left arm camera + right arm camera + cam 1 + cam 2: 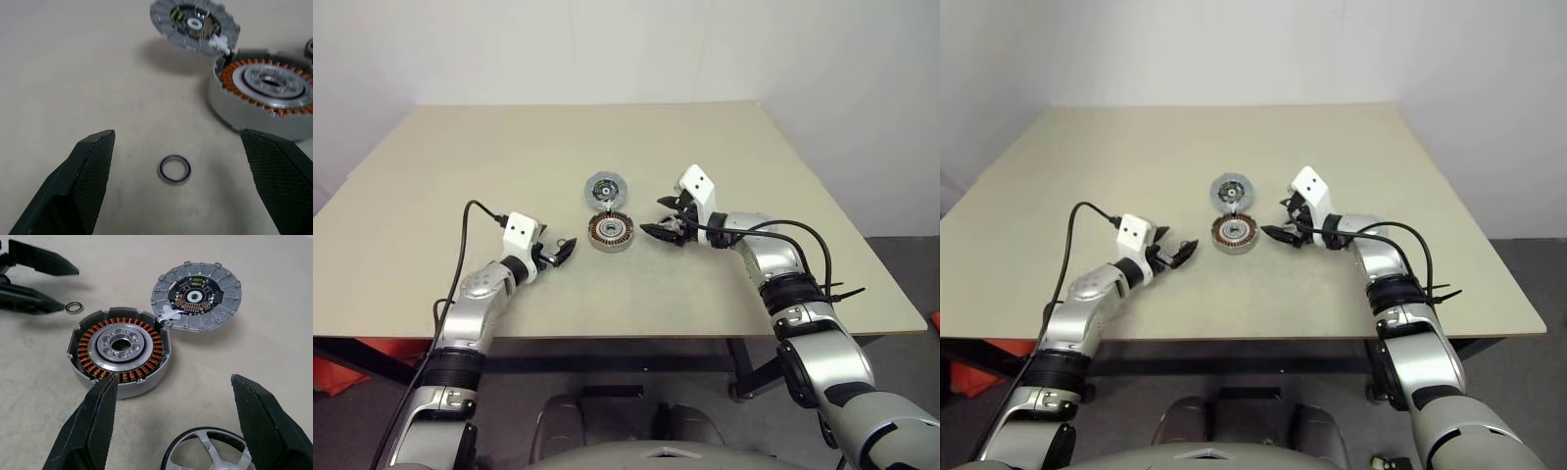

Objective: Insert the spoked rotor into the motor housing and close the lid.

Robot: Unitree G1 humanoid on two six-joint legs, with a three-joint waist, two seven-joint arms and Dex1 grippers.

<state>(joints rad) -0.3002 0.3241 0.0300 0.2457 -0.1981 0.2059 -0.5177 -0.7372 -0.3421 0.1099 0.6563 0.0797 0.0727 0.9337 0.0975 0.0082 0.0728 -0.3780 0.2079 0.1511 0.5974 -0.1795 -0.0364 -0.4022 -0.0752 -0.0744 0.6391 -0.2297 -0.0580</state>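
Spoked rotor (208, 453) not in yet: it lies on the worktop (460, 176) just below your right fingers (100, 416), spread wide, empty. Motor housing (120, 351) sits just past them, lid (195, 296) swung open. Left fingers (88, 166) wide, empty, small ring (175, 169) between them. Insert and close both pending

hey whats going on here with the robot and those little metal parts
A two-armed robot is putting a small motor together on a table. The motor housing, with copper windings showing, sits open; its lid is swung open, tilted up off the table, joined at the rim. The spoked rotor lies on the table beside the housing, not yet inserted, right by the open right gripper. The left gripper, also open, hovers near a small loose ring. Neither holds anything.
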